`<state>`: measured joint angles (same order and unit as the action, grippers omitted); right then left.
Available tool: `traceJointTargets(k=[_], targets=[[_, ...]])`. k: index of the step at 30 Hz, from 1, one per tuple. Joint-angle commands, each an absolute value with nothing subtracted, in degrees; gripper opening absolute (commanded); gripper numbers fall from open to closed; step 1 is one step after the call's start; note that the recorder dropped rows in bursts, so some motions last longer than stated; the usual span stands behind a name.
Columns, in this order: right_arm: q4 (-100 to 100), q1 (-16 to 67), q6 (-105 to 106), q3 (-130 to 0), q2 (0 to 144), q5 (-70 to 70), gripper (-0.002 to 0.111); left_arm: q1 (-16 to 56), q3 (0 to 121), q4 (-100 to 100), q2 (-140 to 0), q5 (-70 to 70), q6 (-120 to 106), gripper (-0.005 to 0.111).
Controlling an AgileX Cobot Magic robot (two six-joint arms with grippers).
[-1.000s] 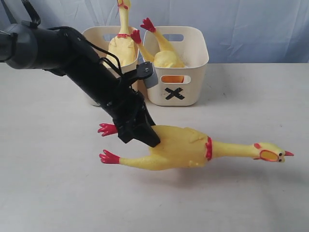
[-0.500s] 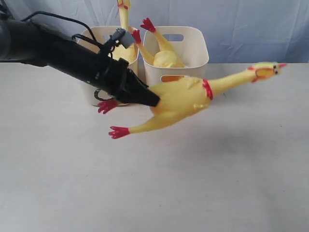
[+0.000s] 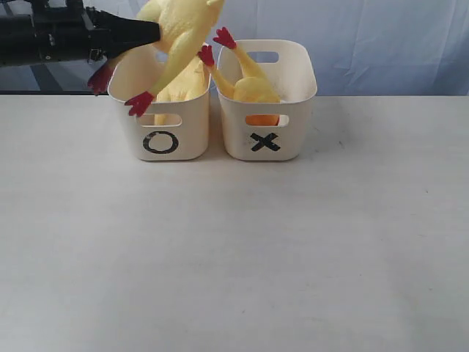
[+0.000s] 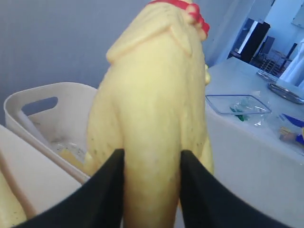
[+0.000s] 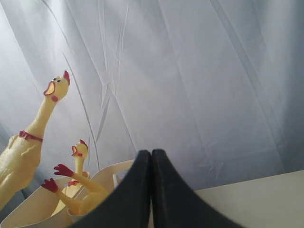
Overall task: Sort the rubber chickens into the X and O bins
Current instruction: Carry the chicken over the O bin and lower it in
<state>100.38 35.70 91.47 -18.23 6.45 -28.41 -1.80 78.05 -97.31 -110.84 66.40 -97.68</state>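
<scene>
My left gripper point(image 3: 155, 32) point(image 4: 152, 159) is shut on the body of a yellow rubber chicken point(image 3: 182, 26) point(image 4: 154, 99), holding it in the air above the O bin point(image 3: 187, 139). One of its red feet point(image 3: 139, 103) dangles over the bin's front rim, the other off the bin's left side, and its head is out of the exterior view. A second chicken point(image 3: 183, 86) stands inside the O bin. A third chicken point(image 3: 253, 86) lies head-down in the X bin point(image 3: 293, 128), red feet point(image 3: 224, 37) sticking up. My right gripper point(image 5: 152, 155) is shut and empty, out of the exterior view, off to the bins' side.
The two bins stand side by side at the back of the white table point(image 3: 234, 249), against a blue-grey curtain point(image 3: 381, 44). In the left wrist view another table point(image 4: 247, 133) with a clear tray point(image 4: 237, 103) lies beyond.
The left arm has lifted the chicken off the table and swung it up and back to the left, from in front of the bins to above the O bin.
</scene>
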Motion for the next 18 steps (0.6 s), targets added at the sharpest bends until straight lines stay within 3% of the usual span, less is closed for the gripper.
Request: traceJointTargets(k=[1,18], targets=[[99.9,35.4,91.6,-18.0,6.0,-28.4,-0.001,-3.8,78.5,-99.9,-110.0,67.8,-98.5,0.000],[99.9,35.4,91.6,-18.0,6.0,-28.4,-0.001,-3.8,84.6,-99.9,-110.0,49.8,-101.6,0.000]])
